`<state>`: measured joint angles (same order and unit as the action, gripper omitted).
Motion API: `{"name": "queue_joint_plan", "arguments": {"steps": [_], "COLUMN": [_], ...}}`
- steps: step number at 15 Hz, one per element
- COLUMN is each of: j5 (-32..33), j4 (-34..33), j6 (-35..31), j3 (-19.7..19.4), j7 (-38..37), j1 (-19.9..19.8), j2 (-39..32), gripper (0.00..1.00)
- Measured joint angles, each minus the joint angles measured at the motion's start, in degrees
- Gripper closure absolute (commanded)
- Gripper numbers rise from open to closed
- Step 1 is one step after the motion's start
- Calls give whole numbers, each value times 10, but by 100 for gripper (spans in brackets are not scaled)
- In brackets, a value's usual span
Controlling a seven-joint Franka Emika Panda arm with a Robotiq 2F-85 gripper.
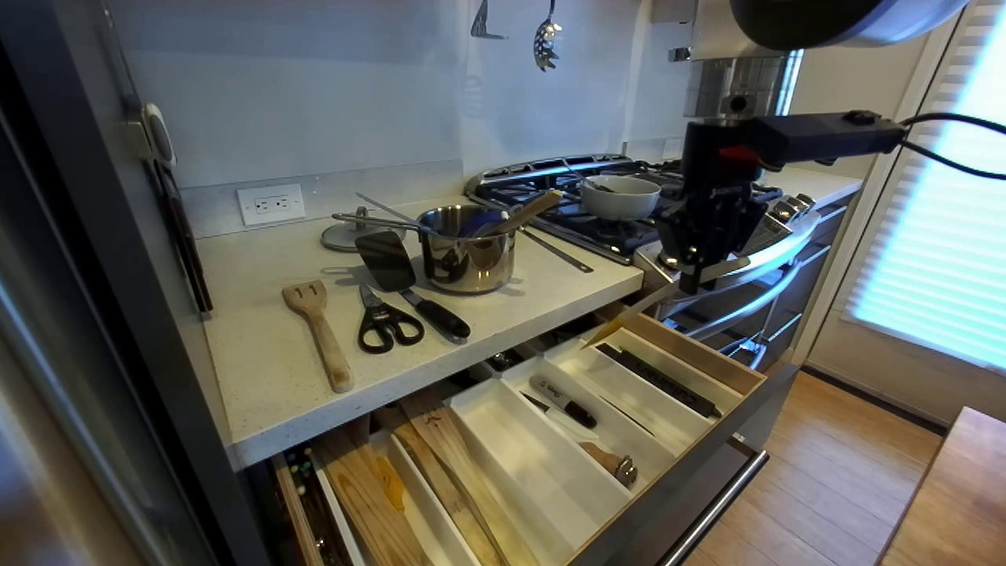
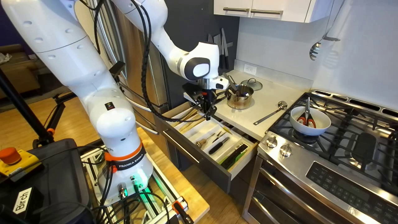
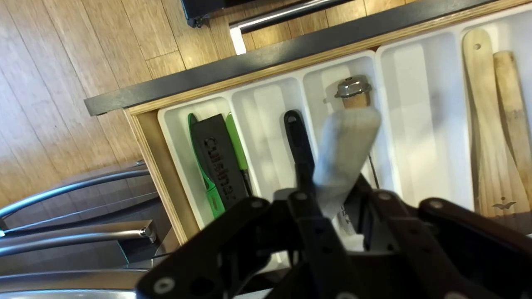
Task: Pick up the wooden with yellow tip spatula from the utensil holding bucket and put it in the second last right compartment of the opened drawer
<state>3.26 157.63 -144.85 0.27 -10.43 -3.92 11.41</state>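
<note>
**Guarding Against Misplacement: Faults, Then Contents**

The claw point(image 3: 334, 187) is closed around the yellow-tipped spatula point(image 3: 346, 153) by its handle. The spatula hangs at a slant over the drawer point(image 2: 214, 174), tip point(image 1: 603, 331) toward the counter point(image 1: 251, 362). Whether the tip touches anything cannot be told.

Fault 1, snagging: if lowered at this tilt, the tip may catch the counter edge or a divider point(image 3: 308, 106) and twist in the claw.

Fault 2, wrong slot: the handle end appears above the third compartment point(image 3: 322, 112) from the right; release there likely misses the second compartment point(image 3: 266, 137), presumably the target.

Fault 3, poor seating: a black-handled tool point(image 3: 296, 133) occupies the second compartment and could prop the spatula up.

Contents:
- Rightmost compartment point(image 3: 179, 137): black lettered piece point(image 3: 220, 160), green implements point(image 3: 236, 141).
- Third compartment: metal-capped wooden piece point(image 3: 354, 90).
- Steel pot point(image 1: 469, 263), on the counter: utensils point(image 1: 528, 215).
- White bowl point(image 2: 317, 131), on the stove point(image 2: 295, 166): red-handled scissors point(image 2: 307, 112).
</note>
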Motion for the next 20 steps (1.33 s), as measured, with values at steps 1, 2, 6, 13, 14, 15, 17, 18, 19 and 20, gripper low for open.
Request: {"name": "queue_joint_plan", "arguments": {"steps": [1,2,6,13,14,15,17,18,19,20], "j5": [11,33,144,397,438,470,512,529,547,563], "j4": [4,3,3,-5,-5,-5,-2,-1,-1,-1], "j6": [-24,-50,-132,-156,-156,-156,-156,-156,-156,-156], "j3": [2,4,16,22,21,21,22,22,23,23], "j7": [-3,-11,-62,-254,-294,-326,-379,-405,-433,-458], "j1": [-1,-2,-8,-19,-22,-23,-23,-22,-22,-22], "j2": [-10,-22,-63,-104,-105,-107,-117,-123,-130,-138], "gripper": [94,94,94,94,94,94,94,94,94,94]}}
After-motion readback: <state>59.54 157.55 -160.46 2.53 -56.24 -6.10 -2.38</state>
